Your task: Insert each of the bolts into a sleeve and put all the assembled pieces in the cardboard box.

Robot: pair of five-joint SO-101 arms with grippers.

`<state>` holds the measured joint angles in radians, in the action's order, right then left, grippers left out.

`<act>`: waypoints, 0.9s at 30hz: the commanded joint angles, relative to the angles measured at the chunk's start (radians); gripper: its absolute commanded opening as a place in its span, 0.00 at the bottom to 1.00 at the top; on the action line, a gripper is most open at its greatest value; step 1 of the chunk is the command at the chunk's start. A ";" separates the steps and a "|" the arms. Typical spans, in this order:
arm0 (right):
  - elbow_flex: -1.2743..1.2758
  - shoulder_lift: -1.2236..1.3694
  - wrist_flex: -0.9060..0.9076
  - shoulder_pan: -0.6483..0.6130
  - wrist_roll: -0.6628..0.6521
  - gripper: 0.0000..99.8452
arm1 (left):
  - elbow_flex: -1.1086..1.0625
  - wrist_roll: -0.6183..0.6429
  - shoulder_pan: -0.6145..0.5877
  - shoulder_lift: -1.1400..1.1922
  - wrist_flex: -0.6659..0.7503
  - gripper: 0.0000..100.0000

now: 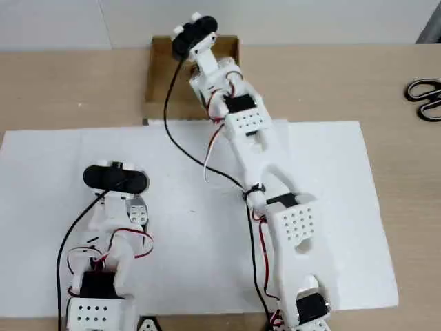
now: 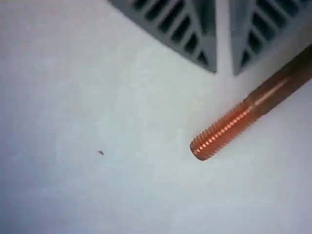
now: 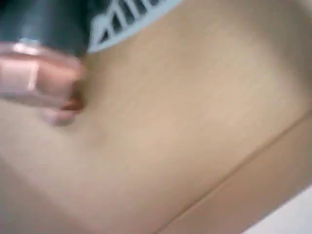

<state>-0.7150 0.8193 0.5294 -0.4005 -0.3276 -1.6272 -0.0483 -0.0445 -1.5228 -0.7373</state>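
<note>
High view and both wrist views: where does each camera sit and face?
High view: fixed above, facing down on the table; left arm and right arm show.
Left wrist view: on the left arm, facing down at paper and a bolt; left gripper shows.
Right wrist view: on the right arm, close over the cardboard box; right gripper shows.
Shared: high and left wrist both see paper.
</note>
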 commanded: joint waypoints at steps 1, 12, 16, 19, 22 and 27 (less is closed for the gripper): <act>-0.071 -0.031 0.079 -0.019 -0.068 0.08 | 0.005 0.005 -0.003 -0.008 0.020 0.01; -0.071 -0.240 0.317 -0.015 -0.149 0.24 | 0.007 0.005 -0.003 -0.008 0.008 0.01; -0.071 -0.340 0.458 -0.015 -0.147 0.22 | 0.007 0.005 -0.003 -0.008 0.008 0.01; -0.071 -0.409 0.602 -0.010 -0.143 0.22 | 0.007 0.005 -0.005 -0.008 0.006 0.01; -0.071 -0.472 0.748 -0.004 -0.077 0.16 | 0.007 0.005 -0.008 -0.008 0.006 0.01; -0.071 -0.558 0.981 -0.002 -0.037 0.02 | 0.007 0.012 -0.009 -0.008 0.006 0.01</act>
<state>-0.7365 0.3544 1.3963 -0.4112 -0.3859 -1.6272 -0.0483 -0.0460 -1.5228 -0.7373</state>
